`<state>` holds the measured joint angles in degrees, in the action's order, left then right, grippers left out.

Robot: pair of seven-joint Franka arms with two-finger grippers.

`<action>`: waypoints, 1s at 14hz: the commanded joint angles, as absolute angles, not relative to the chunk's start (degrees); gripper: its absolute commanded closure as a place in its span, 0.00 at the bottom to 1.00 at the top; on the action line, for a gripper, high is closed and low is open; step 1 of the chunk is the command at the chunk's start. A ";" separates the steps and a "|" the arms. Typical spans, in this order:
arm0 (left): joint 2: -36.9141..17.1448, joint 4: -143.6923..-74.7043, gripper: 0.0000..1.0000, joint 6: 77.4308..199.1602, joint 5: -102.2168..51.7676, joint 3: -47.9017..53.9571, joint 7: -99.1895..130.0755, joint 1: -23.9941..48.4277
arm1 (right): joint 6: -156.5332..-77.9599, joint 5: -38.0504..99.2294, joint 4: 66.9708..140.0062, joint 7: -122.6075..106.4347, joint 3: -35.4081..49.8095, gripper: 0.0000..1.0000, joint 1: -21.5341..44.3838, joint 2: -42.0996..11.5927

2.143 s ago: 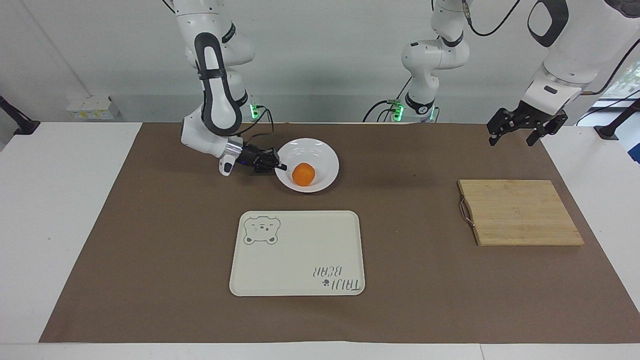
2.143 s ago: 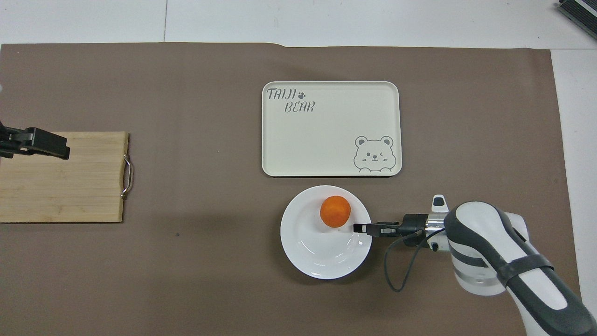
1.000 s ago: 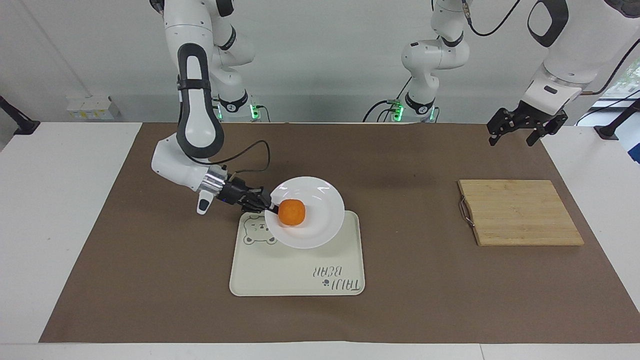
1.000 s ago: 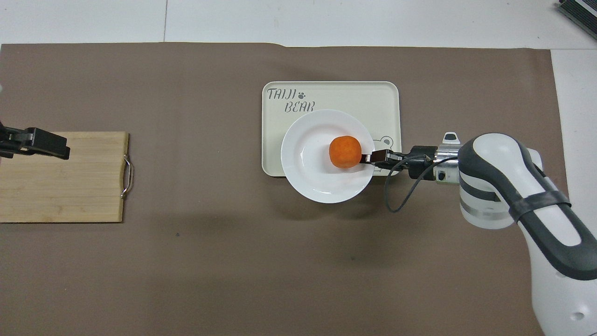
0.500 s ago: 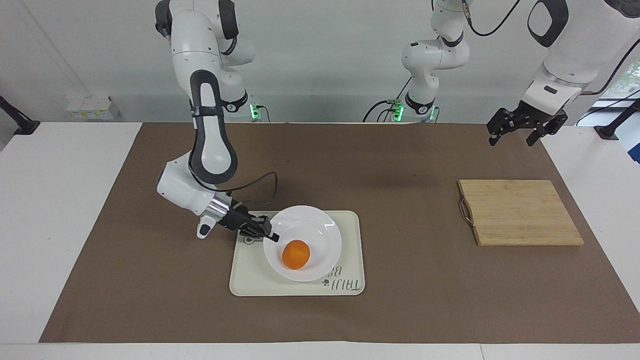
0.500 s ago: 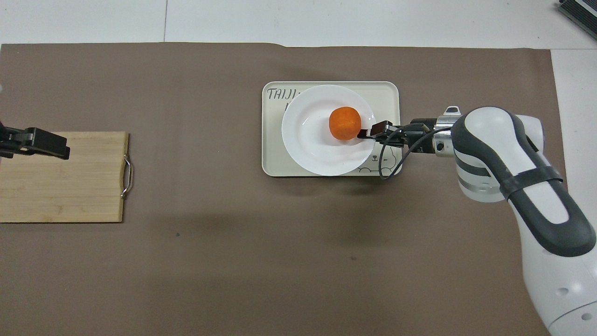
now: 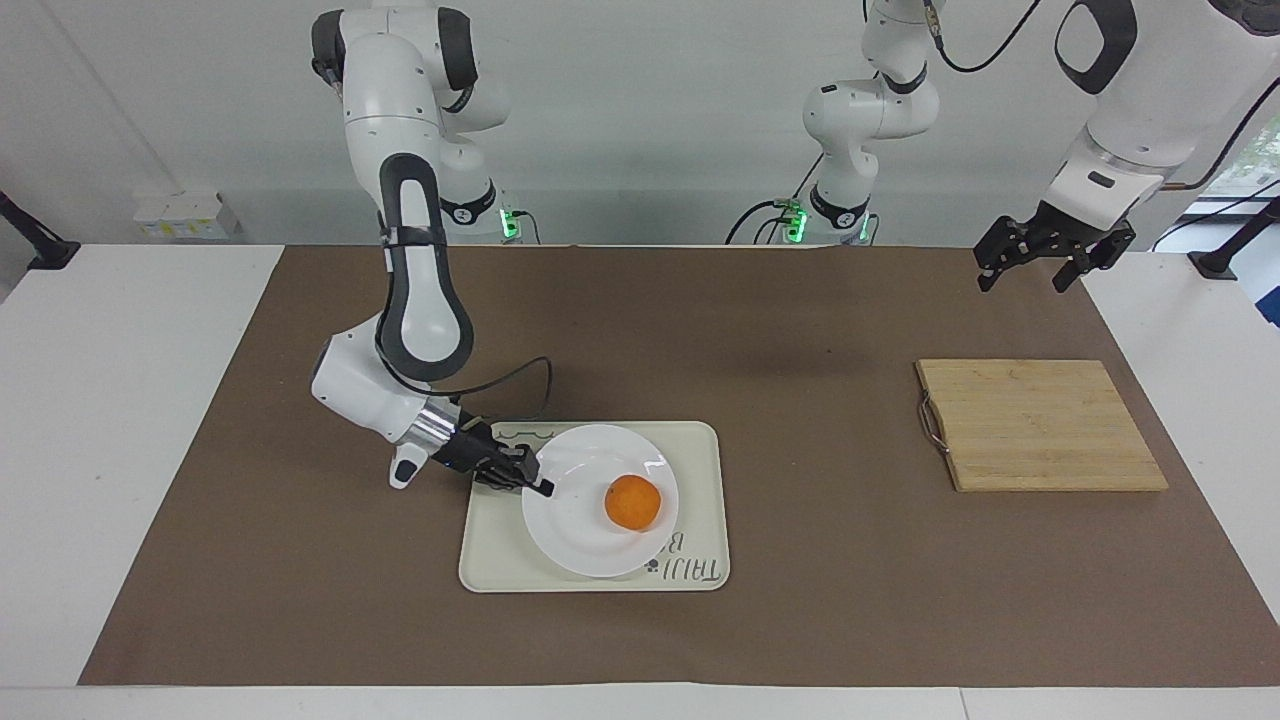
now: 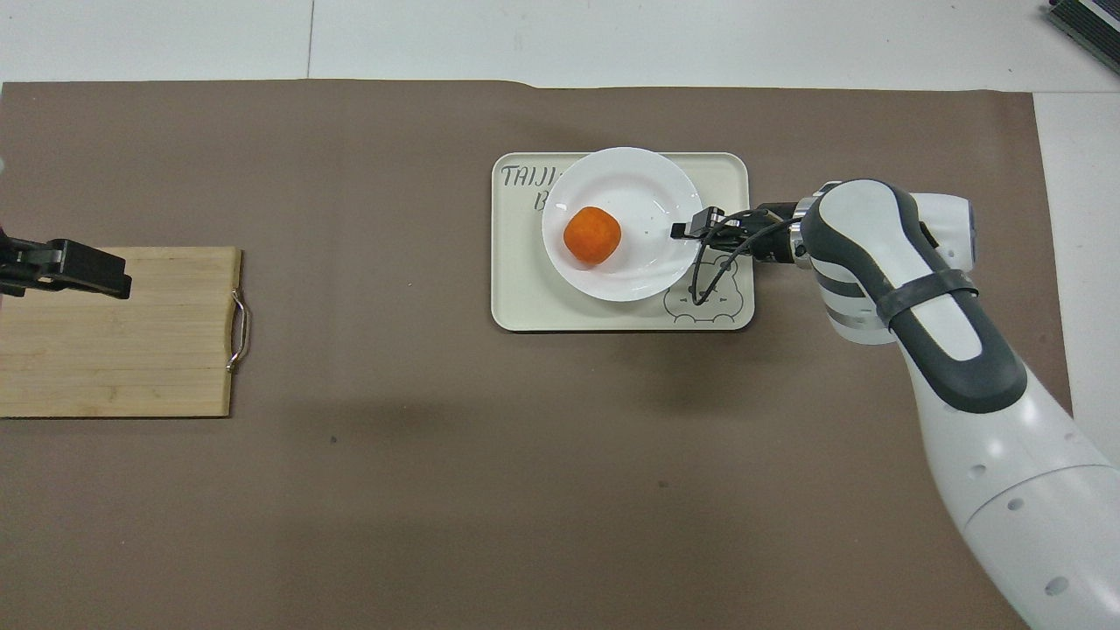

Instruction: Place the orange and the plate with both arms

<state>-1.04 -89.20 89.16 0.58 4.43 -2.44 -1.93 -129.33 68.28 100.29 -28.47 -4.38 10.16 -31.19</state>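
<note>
The white plate (image 7: 572, 525) (image 8: 643, 184) lies over the cream tray (image 7: 700, 450) (image 8: 525, 302), covering part of its lettering. I cannot tell whether it rests flat. The orange (image 7: 632, 502) (image 8: 592, 235) sits in the plate, on the side toward the left arm's end. My right gripper (image 7: 540, 487) (image 8: 681, 231) is shut on the plate's rim at the side toward the right arm's end, just above the bear drawing. My left gripper (image 7: 1035, 268) (image 8: 96, 271) hangs open and empty in the air over the wooden cutting board and waits.
A wooden cutting board (image 7: 1040, 425) (image 8: 131, 350) with a metal handle lies toward the left arm's end. A brown mat (image 7: 800, 620) covers the table under everything. The right arm's cable loops over the tray's bear corner.
The right gripper carried the plate from the mat onto the tray and lowered it. Over the last half second the orange rolled across the plate toward the left arm's end. The left arm stayed still.
</note>
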 commanded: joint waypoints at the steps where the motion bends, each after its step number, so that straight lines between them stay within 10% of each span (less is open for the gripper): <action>1: -0.79 -89.12 0.00 88.59 1.32 4.66 -1.93 -2.20 | -130.95 67.32 101.16 -29.62 -4.13 1.00 10.02 -31.20; 3: -0.79 -89.12 0.00 88.59 1.32 4.66 -1.93 -2.20 | -131.22 67.24 101.51 -29.62 -4.13 0.89 10.46 -31.11; 4: -0.79 -89.12 0.00 88.59 1.32 4.66 -1.93 -2.20 | -132.53 67.24 101.86 -29.62 -4.13 0.38 10.72 -31.03; 6: -0.79 -89.12 0.00 88.59 1.32 4.66 -1.93 -2.20 | -133.86 67.24 101.95 -29.18 -4.13 0.00 11.25 -31.03; 14: -0.79 -89.12 0.00 88.59 1.32 4.66 -1.93 -2.20 | -133.95 48.00 99.76 -20.75 -4.66 0.00 10.90 -27.43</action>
